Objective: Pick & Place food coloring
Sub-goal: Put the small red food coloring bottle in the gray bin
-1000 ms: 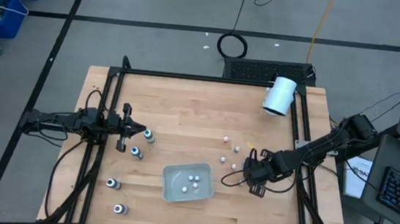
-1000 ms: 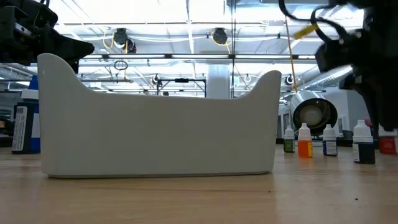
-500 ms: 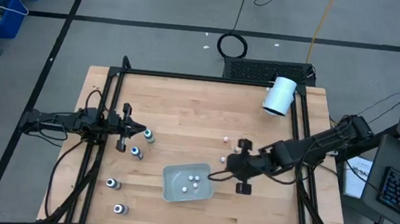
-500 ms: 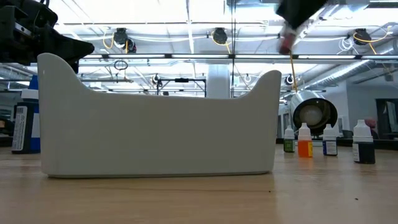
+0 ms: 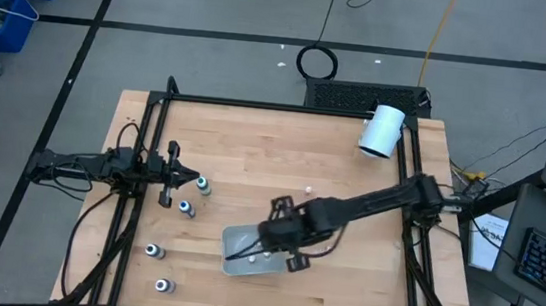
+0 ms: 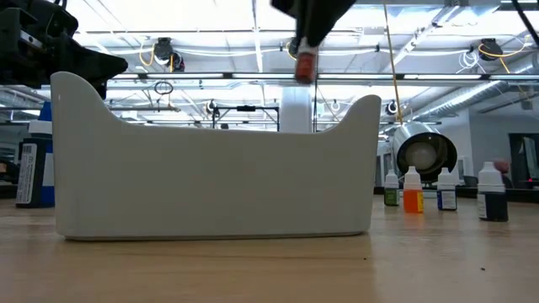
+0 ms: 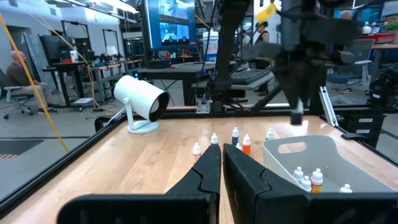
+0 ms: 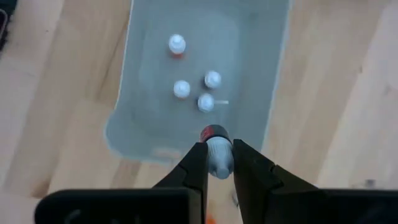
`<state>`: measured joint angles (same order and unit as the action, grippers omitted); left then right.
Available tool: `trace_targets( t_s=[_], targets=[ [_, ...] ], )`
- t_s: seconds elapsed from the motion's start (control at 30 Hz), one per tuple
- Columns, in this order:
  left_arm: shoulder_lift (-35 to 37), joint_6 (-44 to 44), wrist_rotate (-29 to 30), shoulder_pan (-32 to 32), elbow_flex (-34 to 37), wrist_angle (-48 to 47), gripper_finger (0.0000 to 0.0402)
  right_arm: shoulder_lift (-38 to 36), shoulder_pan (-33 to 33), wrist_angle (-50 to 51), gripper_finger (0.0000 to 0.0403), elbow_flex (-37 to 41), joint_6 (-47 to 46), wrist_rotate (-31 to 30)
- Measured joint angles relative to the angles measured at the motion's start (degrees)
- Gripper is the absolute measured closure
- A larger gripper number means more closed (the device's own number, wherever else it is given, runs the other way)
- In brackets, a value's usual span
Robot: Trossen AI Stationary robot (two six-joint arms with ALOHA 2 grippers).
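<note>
The food coloring is a set of tiny bottles. Several pale-capped ones stand in the grey tray [image 5: 233, 238], [image 8: 273, 87]. Others stand on the wood right of the tray [image 6: 412, 190], and dark-bodied ones stand at the table's left [image 5: 186, 208]. My right gripper [image 5: 278, 240] hangs over the tray's right half, shut on a red-bodied bottle [image 6: 305, 64]. My left gripper [image 5: 186, 177] waits shut at the table's left, level, just beside a dark bottle [image 5: 204, 186] and touching nothing. My right gripper pinches the bottle's pale top [image 8: 218, 157] between its two fingers [image 8: 196, 163]. The fingers come from above, slanting steeply down. The bottle hangs upright below them with its red body [image 8: 212, 132] downward, lifted well clear above the tray's rim.
A big white cylinder [image 5: 383, 131] lies at the far right of the table. A black frame [image 5: 277, 107] runs along the far edge and both sides. One small bottle [image 5: 307, 189] stands alone on the wood beyond the tray. Bare wood spans the table's far half.
My right gripper, staying shut on the red bottle, has risen and swung from the bottles at the table's right toward the left, ending above the tray. Its wrist has rolled on the way. The bottle has been lifted clear of the table.
</note>
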<state>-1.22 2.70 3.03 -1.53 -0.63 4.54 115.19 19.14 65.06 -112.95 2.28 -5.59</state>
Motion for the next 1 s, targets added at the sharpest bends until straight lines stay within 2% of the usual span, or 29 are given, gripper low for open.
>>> trace_targets(
  t_s=[0.23,0.5,1.0],
  targets=[
    [0.0,0.0,0.0,0.0,0.0,0.0,0.0376,6.3,-0.4,0.0,0.0363,-2.1,1.0,4.3],
    [0.0,0.0,0.0,0.0,0.0,0.0,0.0376,10.9,-0.3,-0.4,0.0363,-2.0,0.8,5.7],
    [0.0,0.0,0.0,0.0,0.0,0.0,0.0376,12.2,-1.0,-6.3,0.0363,2.9,2.3,6.3]
  ],
)
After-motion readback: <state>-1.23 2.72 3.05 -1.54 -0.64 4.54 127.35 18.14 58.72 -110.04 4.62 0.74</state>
